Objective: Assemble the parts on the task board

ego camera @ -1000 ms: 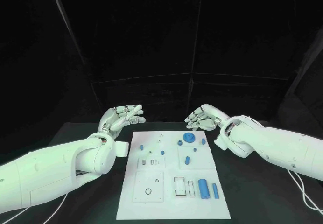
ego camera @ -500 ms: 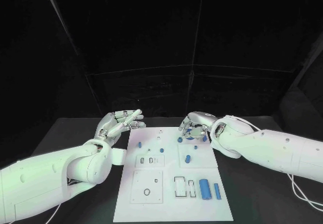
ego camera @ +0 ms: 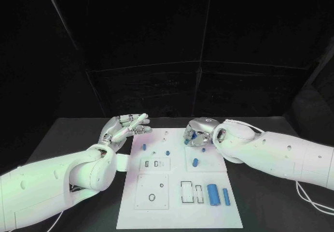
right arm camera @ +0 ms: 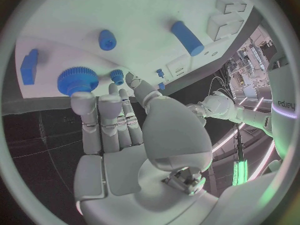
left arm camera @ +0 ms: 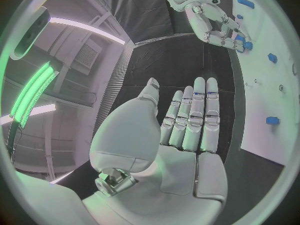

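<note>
Right robot hand: the right robot hand (ego camera: 198,130) had come down and forward from the air above the board's far right edge, where it was 1 s before, onto the far right part of the task board (ego camera: 174,212). Its fingers (right arm camera: 84,105) were bent and close together, their tips at the blue gear (right arm camera: 78,80), touching it or just short of it; I could not tell which. It had hold of nothing.

Left robot hand: the left robot hand (ego camera: 127,126) hovered off the board's far left corner, much as it had 1 s earlier. Its fingers (left arm camera: 200,115) were straight and side by side, palm bare, holding nothing.

Gear: the gear sat at the far right of the board, with a smaller blue knob (right arm camera: 117,76) just beside it. From the head it was mostly hidden under the right robot hand.

Other parts: 2 blue cylinders (ego camera: 218,195) lay side by side at the near right of the board beside 2 rectangular slots (ego camera: 191,192). Small blue pegs (ego camera: 144,145) stood in the far half, and another blue piece (ego camera: 195,161) lay mid-right.

Meaning for the task: the right robot hand's approach looked aimed at the gear as the next piece to handle, but no grasp was formed. Assembly seemed at an early stage, with the slots unfilled.
</note>
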